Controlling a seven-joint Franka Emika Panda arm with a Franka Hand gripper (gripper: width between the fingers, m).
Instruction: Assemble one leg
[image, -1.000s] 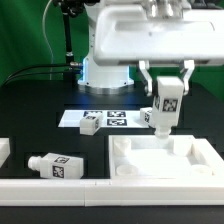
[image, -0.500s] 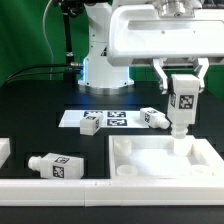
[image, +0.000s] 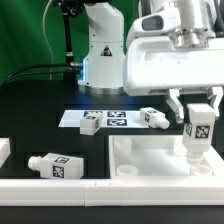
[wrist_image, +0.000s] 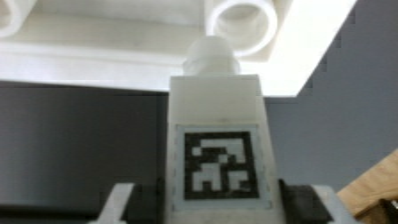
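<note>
My gripper (image: 198, 118) is shut on a leg (image: 197, 132), a chunky white peg with a black-and-white tag, held upright with its tip down. The tip hangs just over the large flat white panel (image: 150, 160), near its corner on the exterior view's right. In the wrist view the held leg (wrist_image: 221, 110) fills the middle between my fingers (wrist_image: 128, 205), and its narrow tip points toward a round corner socket (wrist_image: 242, 20) of the panel. I cannot tell whether the tip touches the panel. Three more legs lie on the table: two (image: 90, 123) (image: 153, 117) by the marker board, a third (image: 55, 165) in front.
The marker board (image: 110, 118) lies flat behind the panel. A white block (image: 4, 150) sits at the left edge of the exterior view. The robot's base (image: 100, 60) stands at the back, with a green backdrop behind it.
My gripper has moved to the exterior view's right with the leg, from above the panel's back edge to over its right corner, and sits lower.
</note>
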